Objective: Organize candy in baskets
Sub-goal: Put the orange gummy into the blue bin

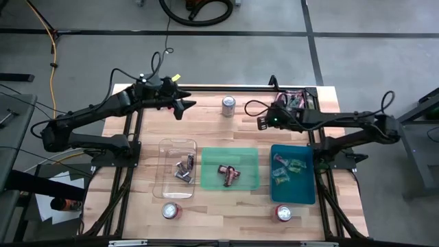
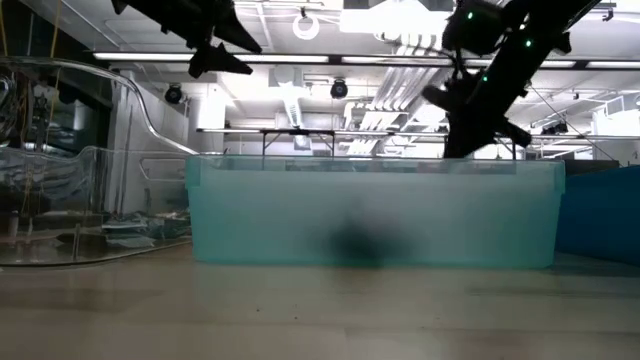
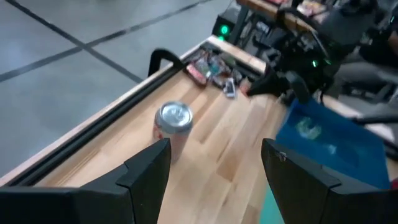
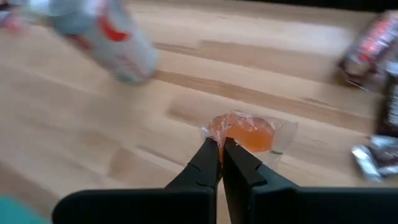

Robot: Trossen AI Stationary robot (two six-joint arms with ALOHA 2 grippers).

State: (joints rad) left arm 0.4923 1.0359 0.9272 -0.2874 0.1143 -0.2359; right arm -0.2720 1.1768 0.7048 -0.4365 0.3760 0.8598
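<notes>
While the high view shows the right gripper beyond the teal-blue basket, the left gripper hovers partly open, empty, left of the can. In the right wrist view, closed fingers pinch an orange-wrapped candy.

Grey concrete floor, yellow cable, bright ceiling lights
</notes>
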